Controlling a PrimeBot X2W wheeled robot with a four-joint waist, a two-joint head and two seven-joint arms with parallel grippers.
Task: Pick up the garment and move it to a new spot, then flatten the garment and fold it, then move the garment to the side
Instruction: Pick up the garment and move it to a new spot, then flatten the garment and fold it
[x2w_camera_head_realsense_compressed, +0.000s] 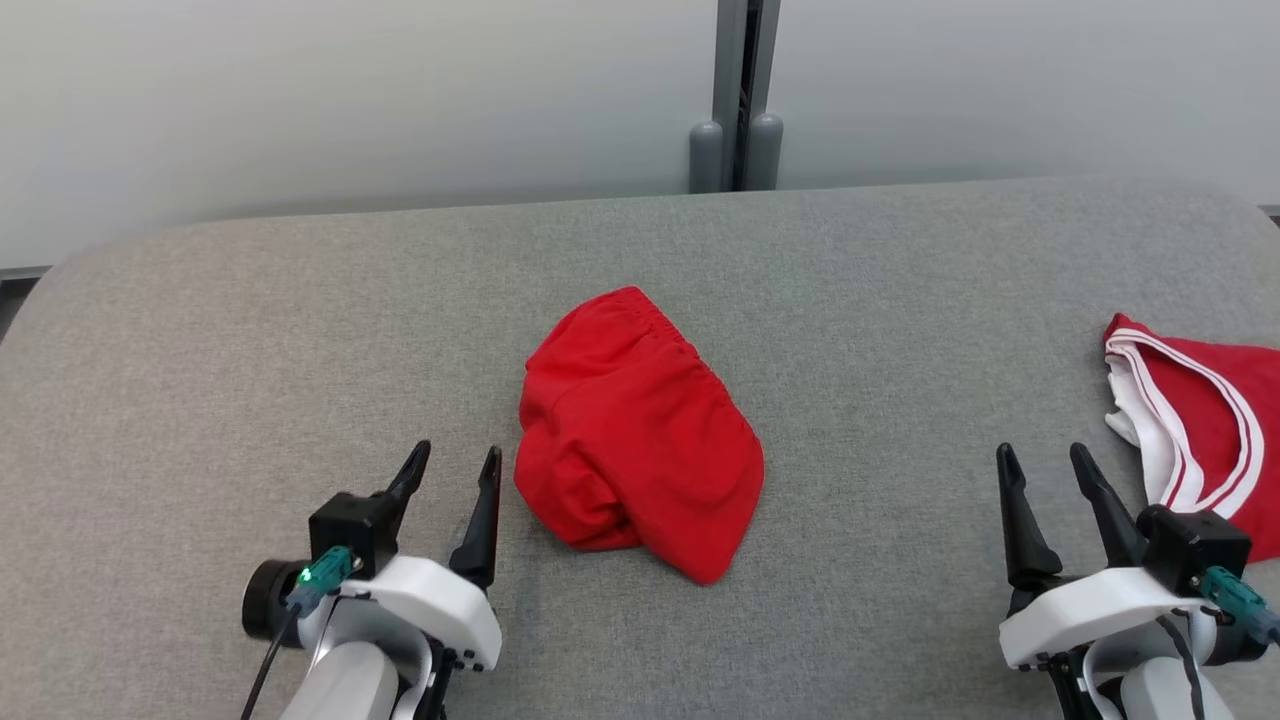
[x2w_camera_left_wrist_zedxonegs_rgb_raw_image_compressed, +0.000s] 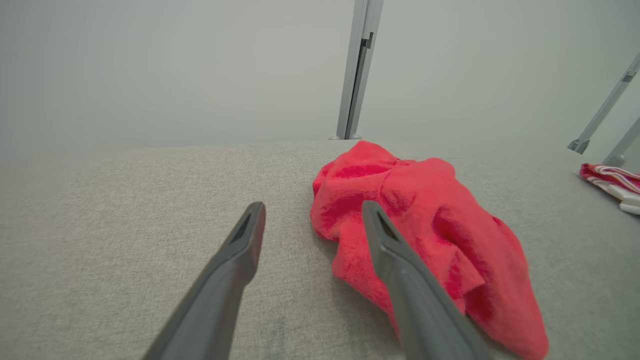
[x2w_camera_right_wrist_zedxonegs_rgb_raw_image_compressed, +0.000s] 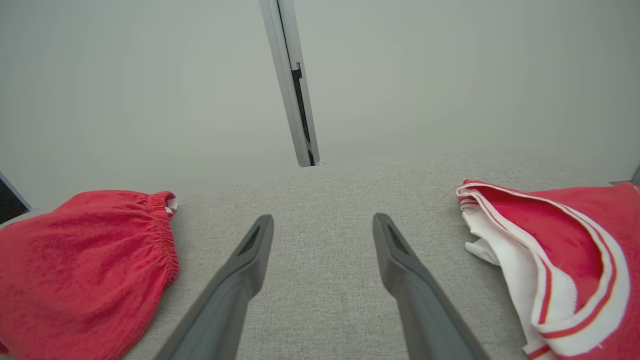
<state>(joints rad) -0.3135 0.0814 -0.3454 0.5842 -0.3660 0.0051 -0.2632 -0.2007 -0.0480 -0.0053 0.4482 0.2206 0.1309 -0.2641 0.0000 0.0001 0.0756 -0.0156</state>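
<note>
Garment (x2w_camera_head_realsense_compressed: 635, 440): red shorts, bunched in a heap mid-table (x2w_camera_head_realsense_compressed: 300, 330), waistband toward the far side. That central spot is in reach of both arms, so I'd judge the move step done and flattening not yet begun. Left gripper (x2w_camera_head_realsense_compressed: 457, 455) sits just beside its near-left edge, fingers spread, nothing between them. Right gripper (x2w_camera_head_realsense_compressed: 1042, 455) is well apart to the right, also spread and empty, near a second red garment with white trim (x2w_camera_head_realsense_compressed: 1200, 430) at the table's right edge. Containers: nothing sits inside anything; both pieces lie straight on the grey cover.
</note>
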